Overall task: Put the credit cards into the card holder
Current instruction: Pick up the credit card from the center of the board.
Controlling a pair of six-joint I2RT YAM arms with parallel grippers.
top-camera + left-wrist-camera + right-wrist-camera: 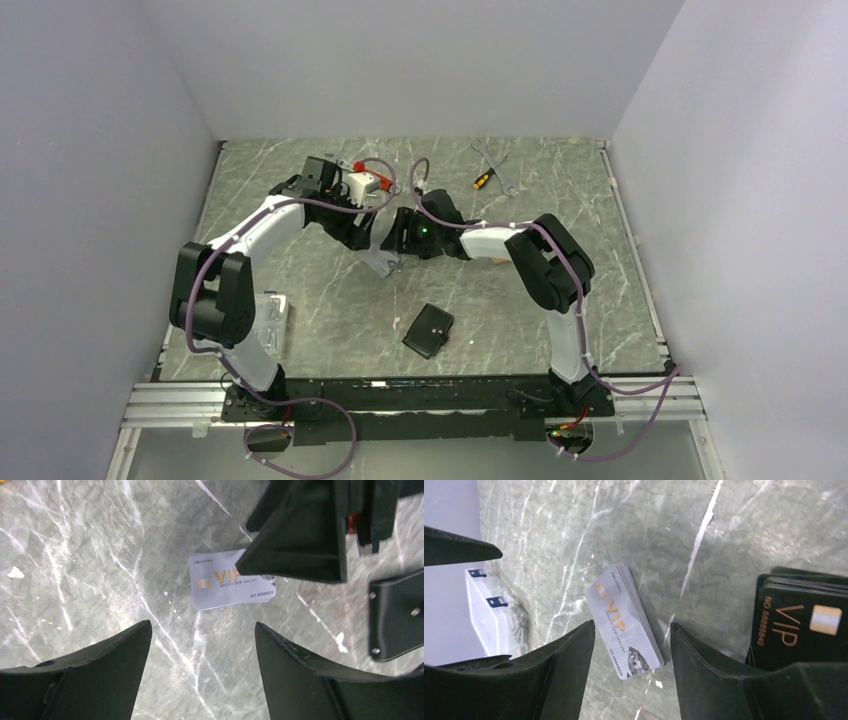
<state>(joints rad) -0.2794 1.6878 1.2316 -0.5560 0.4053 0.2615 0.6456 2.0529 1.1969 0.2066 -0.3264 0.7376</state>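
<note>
The left gripper and right gripper both hung open and empty over a stack of silver-grey printed VIP cards on the green marble table. The folded black leather-like card holder lay well apart, nearer the bases, its contents hidden.

Soft, even light from above fills the overhead view, leaving only faint shadows under the arms on the marble tabletop. In the left wrist view, glare whitens the upper left of the frame, and the left tool along the bottom is dark and slightly soft. In the right wrist view, the print on the silver cards reads crisp.
</note>
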